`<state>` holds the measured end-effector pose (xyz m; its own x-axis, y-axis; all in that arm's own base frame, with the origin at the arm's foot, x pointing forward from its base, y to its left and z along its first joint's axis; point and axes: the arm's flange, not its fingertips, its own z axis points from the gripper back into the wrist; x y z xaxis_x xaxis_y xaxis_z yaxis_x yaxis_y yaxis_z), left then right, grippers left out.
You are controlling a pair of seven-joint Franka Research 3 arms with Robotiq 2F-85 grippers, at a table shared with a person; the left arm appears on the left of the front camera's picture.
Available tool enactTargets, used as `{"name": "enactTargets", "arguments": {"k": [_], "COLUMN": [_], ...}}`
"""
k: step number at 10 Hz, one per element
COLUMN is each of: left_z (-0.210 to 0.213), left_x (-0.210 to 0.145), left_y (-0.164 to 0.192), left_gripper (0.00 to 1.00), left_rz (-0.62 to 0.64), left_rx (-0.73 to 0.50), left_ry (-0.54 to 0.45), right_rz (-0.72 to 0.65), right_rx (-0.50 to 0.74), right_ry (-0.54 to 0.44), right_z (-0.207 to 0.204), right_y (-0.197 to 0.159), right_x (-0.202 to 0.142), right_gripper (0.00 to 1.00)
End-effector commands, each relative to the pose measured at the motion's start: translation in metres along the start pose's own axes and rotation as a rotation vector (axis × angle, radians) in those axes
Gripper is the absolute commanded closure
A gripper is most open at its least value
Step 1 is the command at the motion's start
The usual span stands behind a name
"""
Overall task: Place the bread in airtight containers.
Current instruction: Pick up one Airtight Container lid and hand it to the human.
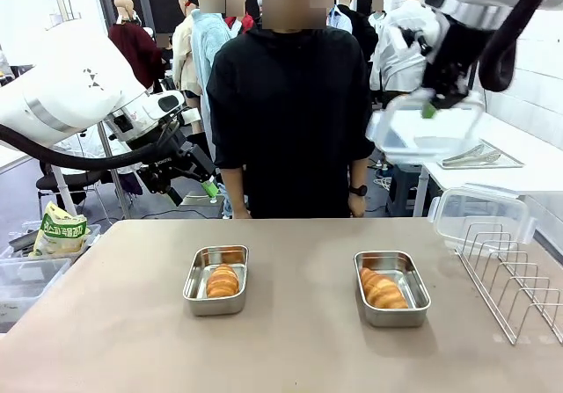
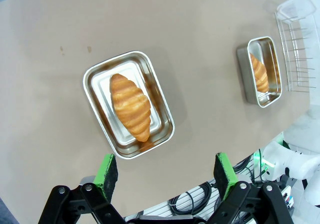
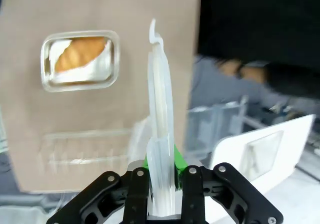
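Croissant (image 1: 223, 280) in each tin (image 1: 214, 309); rack (image 1: 515, 279) R.

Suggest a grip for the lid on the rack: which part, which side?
Pinch the lid at its upper rim, from above. It seems propped on edge at the far end of the rack, so that thin rim is free while wires crowd its base. The right end effector holds the other lid by an edge likewise.

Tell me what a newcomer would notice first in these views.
Most striking is the right gripper, high above the table's right side and shut on a clear lid. Below it, two uncovered tins sit apart on the table: the left tin holds the left croissant, and the right tin holds the right croissant. The left gripper hangs open in the air at the left.
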<state>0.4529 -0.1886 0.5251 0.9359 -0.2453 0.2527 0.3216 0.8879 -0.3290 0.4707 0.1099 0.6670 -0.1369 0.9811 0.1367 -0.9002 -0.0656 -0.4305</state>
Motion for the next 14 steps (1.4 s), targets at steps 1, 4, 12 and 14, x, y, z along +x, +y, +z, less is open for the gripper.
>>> {"name": "enactTargets", "arguments": {"k": [1,4,12,14], "left_z": [0.001,0.001,0.001,0.001], "left_x": [0.001,0.001,0.001,0.001], "left_y": [0.001,0.001,0.001,0.001], "left_gripper": [0.00,0.00,0.00,0.00], "left_rz": [-0.001,-0.001,-0.001,-0.001], "left_rx": [0.020,0.020,0.020,0.020], "left_ry": [0.000,0.000,0.000,0.000], "right_rz": [0.077,0.174,0.186,0.186], "right_rx": [-0.113,-0.276,-0.272,-0.272], "right_ry": [-0.124,-0.173,-0.140,-0.140], "right_z": [-0.006,-0.013,-0.017,-0.017], "right_y": [-0.012,-0.025,-0.029,-0.029], "right_x": [0.010,0.026,0.034,0.034], "right_gripper": [1.00,1.00,1.00,1.00]}}
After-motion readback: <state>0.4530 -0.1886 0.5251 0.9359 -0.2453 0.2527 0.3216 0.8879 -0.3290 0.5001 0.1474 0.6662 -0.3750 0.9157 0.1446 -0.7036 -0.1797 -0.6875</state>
